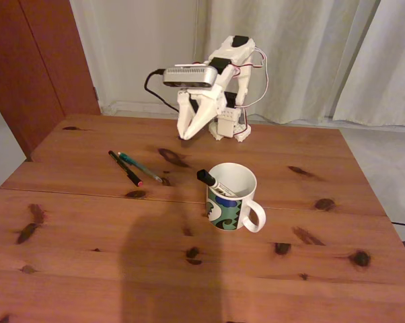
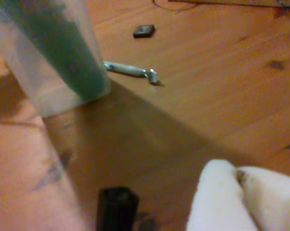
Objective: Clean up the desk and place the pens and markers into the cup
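Observation:
On the reddish pine desk the white cup with its blue-green swirl stands at centre, handle to the right. A white marker leans inside it, black cap over the left rim. Left of the cup a black pen with a red tip and a teal pen lie side by side on the wood. My white gripper hangs at the back, pointing mostly forward. Its tips meet with nothing between them, above the wood behind the pens. The blurred wrist view shows a pale pen end with a metal tip on the wood.
White curtains hang behind the arm, and a dark door stands at the back left. A cable trails from the wrist camera. The wrist view holds a small dark square on the wood and a black round end at the bottom edge.

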Robot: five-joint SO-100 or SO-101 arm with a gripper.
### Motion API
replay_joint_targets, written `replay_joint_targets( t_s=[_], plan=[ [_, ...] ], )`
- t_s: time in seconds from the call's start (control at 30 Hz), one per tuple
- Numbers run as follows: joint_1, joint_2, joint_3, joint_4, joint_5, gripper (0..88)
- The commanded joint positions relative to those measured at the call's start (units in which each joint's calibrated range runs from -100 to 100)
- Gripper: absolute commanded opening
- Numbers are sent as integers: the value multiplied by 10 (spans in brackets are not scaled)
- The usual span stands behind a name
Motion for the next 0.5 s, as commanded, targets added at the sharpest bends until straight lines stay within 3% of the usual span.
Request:
replay_joint_targets(
  t_s=[0.0, 0.23, 0.4, 0.47],
  plan=[
    [8, -4, -38, -12, 8, 5],
    [12, -3, -30, -5, -5, 8],
    [76, -10, -1, -13, -88, 8],
    [80, -9, -11, -12, -97, 8]
  ],
)
